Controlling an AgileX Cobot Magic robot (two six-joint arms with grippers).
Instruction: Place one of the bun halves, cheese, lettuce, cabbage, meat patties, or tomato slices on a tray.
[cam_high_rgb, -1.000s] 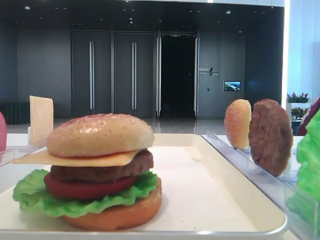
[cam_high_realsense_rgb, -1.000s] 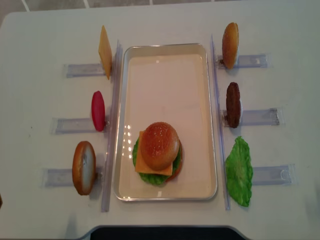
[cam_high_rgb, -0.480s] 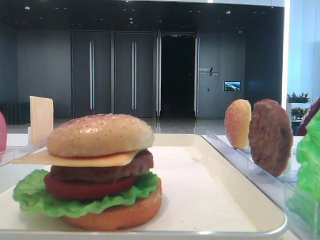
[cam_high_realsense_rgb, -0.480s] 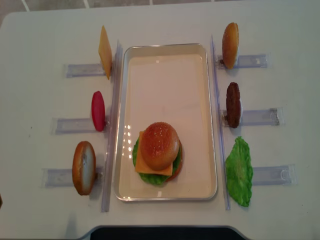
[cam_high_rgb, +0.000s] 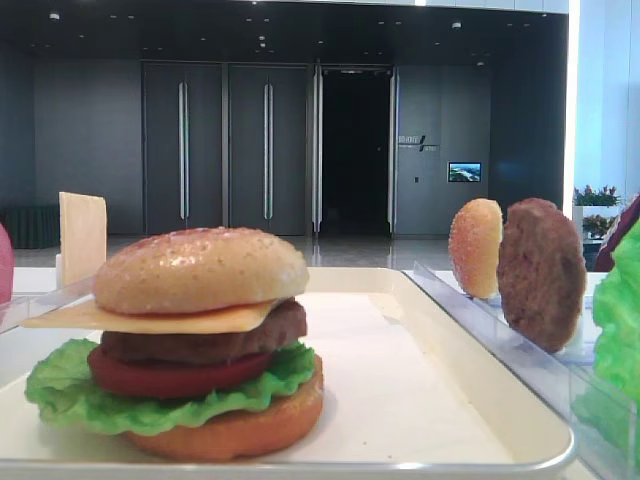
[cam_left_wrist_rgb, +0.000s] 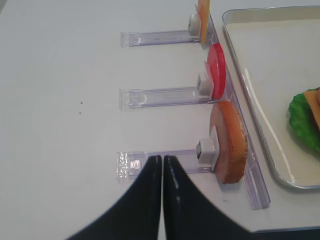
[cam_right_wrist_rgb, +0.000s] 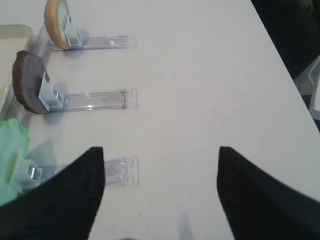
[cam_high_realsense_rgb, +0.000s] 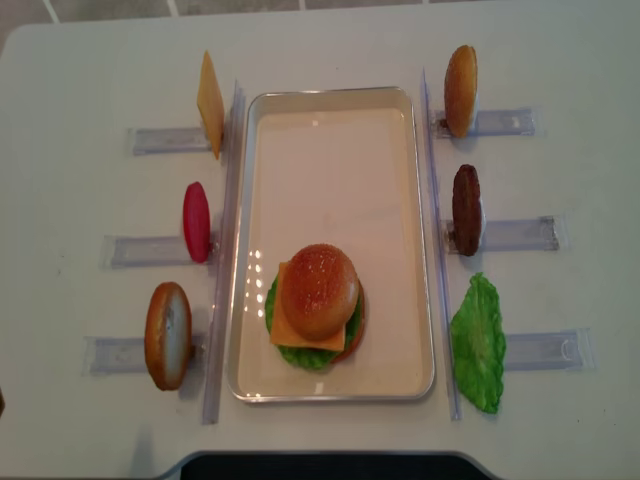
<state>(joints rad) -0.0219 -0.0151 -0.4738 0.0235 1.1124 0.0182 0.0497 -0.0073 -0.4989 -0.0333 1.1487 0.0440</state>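
Observation:
The white tray (cam_high_realsense_rgb: 330, 100) holds a stacked burger topped by a domed bun half (cam_high_realsense_rgb: 318, 285), with cheese, a patty, tomato and lettuce under it. On racks to the left stand a cheese slice (cam_high_realsense_rgb: 210, 103), a tomato slice (cam_high_realsense_rgb: 196, 221) and an orange-brown bun (cam_left_wrist_rgb: 229, 142). To the right stand a bun half (cam_high_realsense_rgb: 460, 90), a meat patty (cam_high_realsense_rgb: 466, 208) and a lettuce leaf (cam_high_realsense_rgb: 478, 342). No cabbage is in view. My left gripper (cam_left_wrist_rgb: 162, 160) is shut and empty short of the nearest left rack. My right gripper (cam_right_wrist_rgb: 161, 160) is open and empty above the bare table, right of the lettuce rack.
Clear plastic racks (cam_high_realsense_rgb: 515, 234) stick out on both sides of the tray, with long clear rails (cam_high_realsense_rgb: 222, 250) along its edges. The table's front edge (cam_high_realsense_rgb: 320, 455) lies just below the tray. Neither arm shows in the overhead view.

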